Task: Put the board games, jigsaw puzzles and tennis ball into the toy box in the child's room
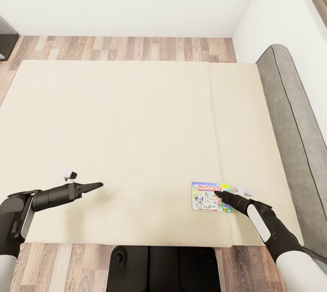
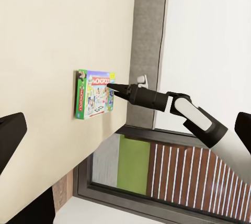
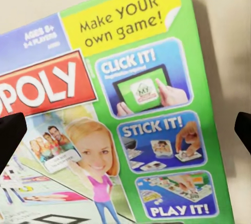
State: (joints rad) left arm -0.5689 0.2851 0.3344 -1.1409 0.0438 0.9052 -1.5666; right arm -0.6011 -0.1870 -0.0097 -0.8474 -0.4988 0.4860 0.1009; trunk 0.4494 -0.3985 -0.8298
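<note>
One board game, a flat white-blue "Monopoly" box with a green edge, lies flat on the beige bed near its front edge and close to the grey headboard. My right gripper hovers over the box's headboard-side part, pointing down at it. Up close, the board game lies under the right gripper, whose fingers stand wide apart and open. My left gripper hangs open over bare mattress far to the left. From there the board game and the right gripper show across the bed.
Wood floor runs between the bed's far side and a white wall. A dark object stands at the far left. My base is against the bed's front edge.
</note>
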